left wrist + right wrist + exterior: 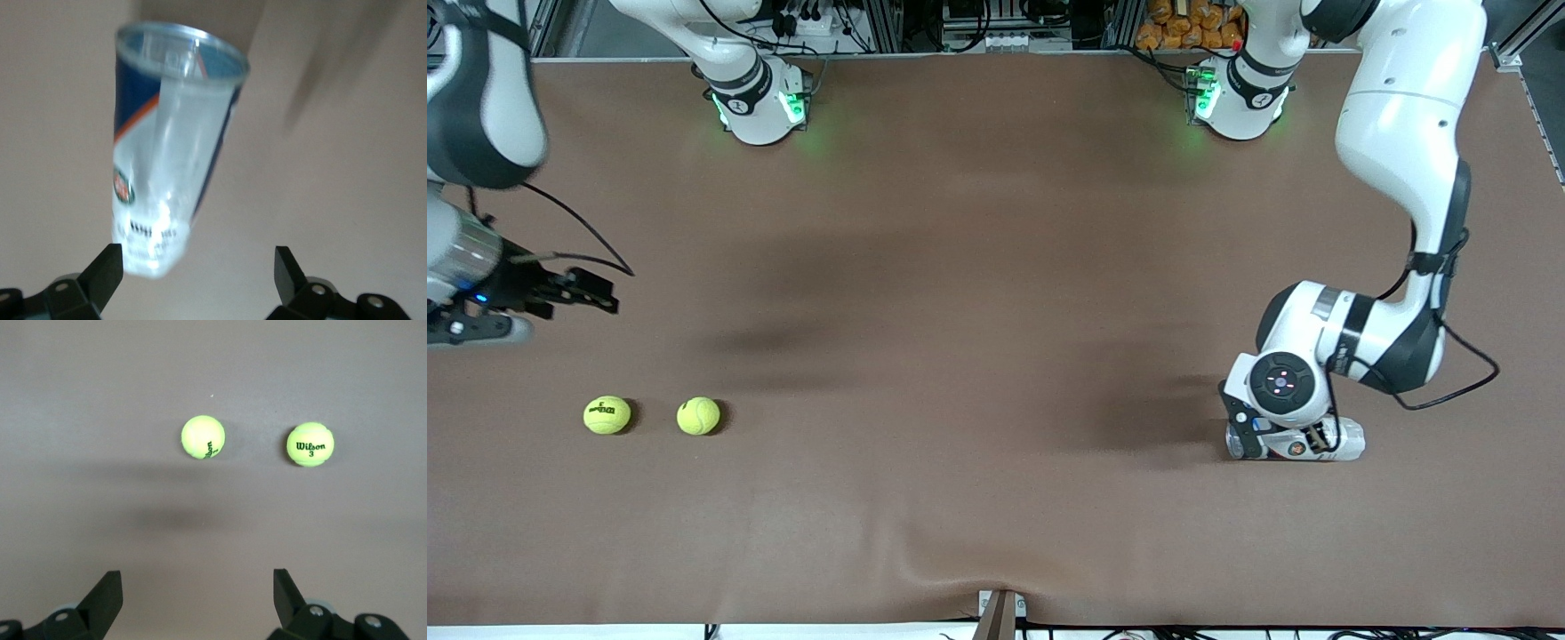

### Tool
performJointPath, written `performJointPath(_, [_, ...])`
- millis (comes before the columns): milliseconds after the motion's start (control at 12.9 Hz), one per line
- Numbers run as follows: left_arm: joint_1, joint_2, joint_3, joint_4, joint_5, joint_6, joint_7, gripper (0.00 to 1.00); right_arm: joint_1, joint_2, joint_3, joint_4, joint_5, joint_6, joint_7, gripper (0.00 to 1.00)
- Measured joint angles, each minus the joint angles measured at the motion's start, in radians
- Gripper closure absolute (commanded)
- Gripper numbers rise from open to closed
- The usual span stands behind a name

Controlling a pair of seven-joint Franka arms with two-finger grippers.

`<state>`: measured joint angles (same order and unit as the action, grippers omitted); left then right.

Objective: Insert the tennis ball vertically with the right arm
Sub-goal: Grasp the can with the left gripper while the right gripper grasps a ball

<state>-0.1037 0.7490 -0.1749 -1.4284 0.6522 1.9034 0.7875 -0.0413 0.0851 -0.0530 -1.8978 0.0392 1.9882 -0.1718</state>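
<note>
Two yellow-green tennis balls lie on the brown table toward the right arm's end: one [607, 415] [310, 444] with a dark Wilson print, the other [698, 416] [202, 437] beside it. My right gripper [600, 295] [197, 587] is open and empty, up over bare table, apart from both balls. A clear tennis can [1347, 440] [175, 143] with a blue label lies on its side toward the left arm's end, its mouth open. My left gripper [1285, 440] [197, 267] is open low over the can's base end, one finger [105, 270] beside it, not gripping.
The brown table cloth [996, 356] spans the whole view. The arm bases [760, 102] [1240, 98] stand along the edge farthest from the front camera. A small bracket [1000, 613] sits at the nearest edge.
</note>
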Motion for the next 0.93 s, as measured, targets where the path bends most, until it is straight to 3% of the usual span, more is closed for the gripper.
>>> performJointPath(311, [-0.015,0.059,0.000,0.001,0.046,0.091,0.001,0.00,0.003,0.047,0.003,-0.195,0.000,0.334,-0.003,0.00])
performJointPath(932, [-0.010,0.111,0.009,0.004,0.063,0.181,0.001,0.00,0.046,0.325,0.009,-0.202,0.000,0.773,-0.002,0.00])
